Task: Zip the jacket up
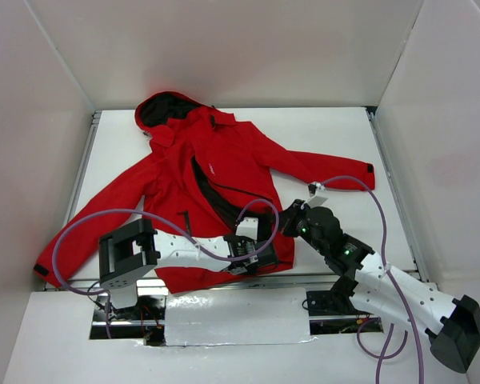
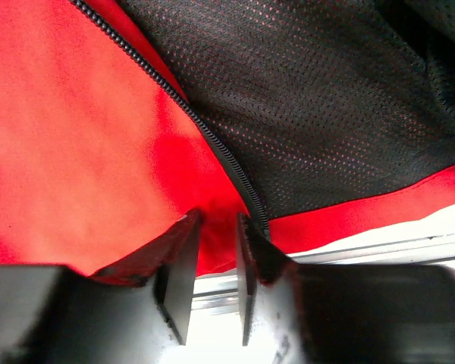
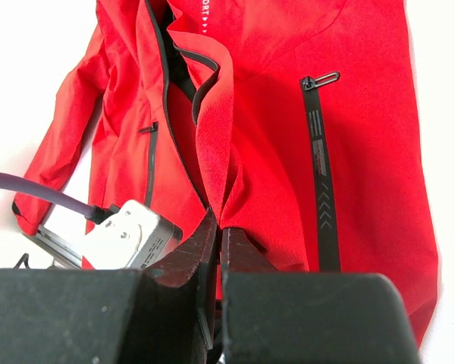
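The red hooded jacket (image 1: 224, 160) lies open on the white table, hood at the far end, dark lining showing down the front. My left gripper (image 1: 246, 258) is at the bottom hem; in the left wrist view (image 2: 216, 221) its jaws stand a little apart, tips at the hem just left of the black front zipper teeth (image 2: 212, 144), with the black mesh lining (image 2: 318, 98) to the right. My right gripper (image 1: 288, 220) is shut on a raised fold of the other front panel's edge (image 3: 218, 227), beside a slanted pocket zipper (image 3: 319, 174).
White walls enclose the table on three sides. A metal rail (image 2: 379, 249) runs along the near table edge just below the hem. Purple cables (image 1: 88, 222) loop over the jacket's sleeve and lower front. The left arm's wrist camera (image 3: 129, 235) sits close beside my right fingers.
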